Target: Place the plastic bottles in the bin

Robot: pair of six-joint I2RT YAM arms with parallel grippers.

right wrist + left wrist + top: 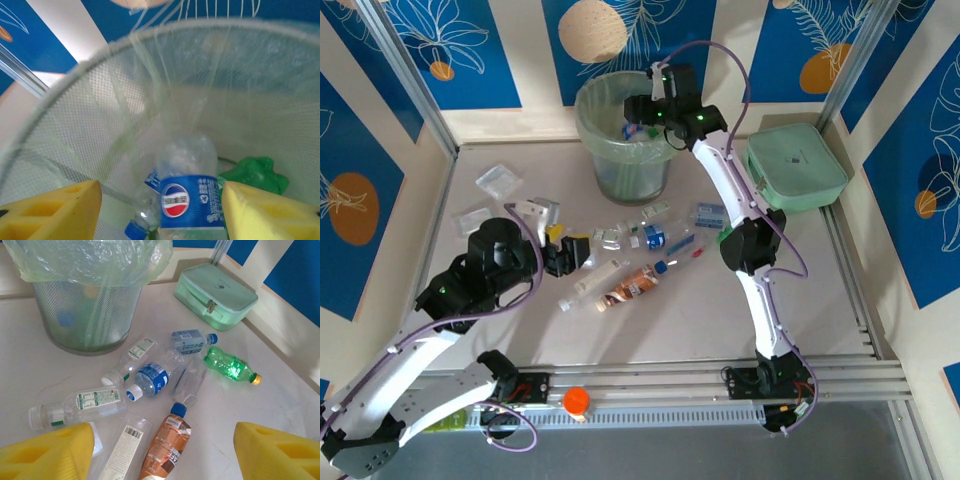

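Pale green round mesh bin (588, 120) with a clear bag liner stands at the far side of the counter (820, 300). The right pincer (160, 192) hangs over it, fingers apart and gripping nothing, with a clear blue-labelled plastic bottle (189, 200) inside just beyond them. The left pincer (164, 430) is spread wide and empty above a green bottle (230, 365), a brown bottle (165, 450) and several clear bottles (150, 377) lying near the bin.

Past our parted yellow fingers (47, 452) we see plastic bottles (150, 377) strewn on the table (280, 410) before the lined bin (85, 310).
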